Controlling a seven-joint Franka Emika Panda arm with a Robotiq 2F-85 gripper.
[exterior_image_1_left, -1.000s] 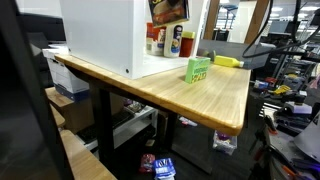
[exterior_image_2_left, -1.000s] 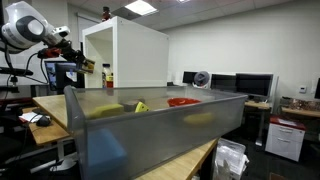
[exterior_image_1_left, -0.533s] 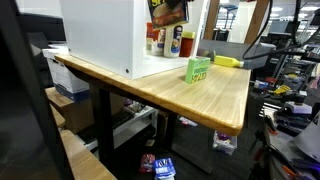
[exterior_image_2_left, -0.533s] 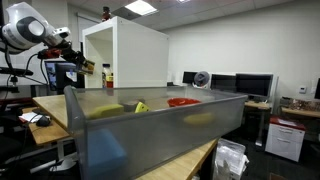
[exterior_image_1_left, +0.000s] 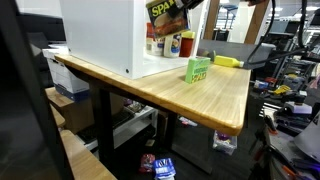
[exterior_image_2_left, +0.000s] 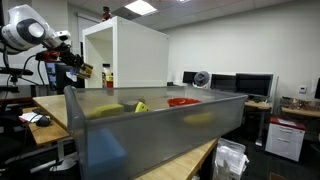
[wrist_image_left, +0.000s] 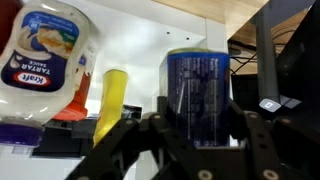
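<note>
My gripper (wrist_image_left: 200, 112) is shut on a blue Spam can (wrist_image_left: 200, 88), with one dark finger on each side of it. In an exterior view the can (exterior_image_1_left: 164, 11) hangs tilted, its yellow lettering showing, at the open front of the white cabinet (exterior_image_1_left: 105, 35). Seen from afar, the gripper (exterior_image_2_left: 76, 68) sits just left of the cabinet (exterior_image_2_left: 125, 55). In the wrist view a Kraft tartar sauce jar (wrist_image_left: 52, 55) stands to the left, with a yellow bottle (wrist_image_left: 112, 100) between it and the can.
Bottles (exterior_image_1_left: 176, 43) stand on the cabinet's shelf. A green box (exterior_image_1_left: 198, 69) and a yellow object (exterior_image_1_left: 228, 61) lie on the wooden table (exterior_image_1_left: 215, 100). A grey translucent bin (exterior_image_2_left: 150, 130) fills the foreground. Monitors and a fan (exterior_image_2_left: 202, 78) stand behind.
The can has tilted and shifted a little at the cabinet front, so its lettering now faces the camera. The gripper stays shut on it.
</note>
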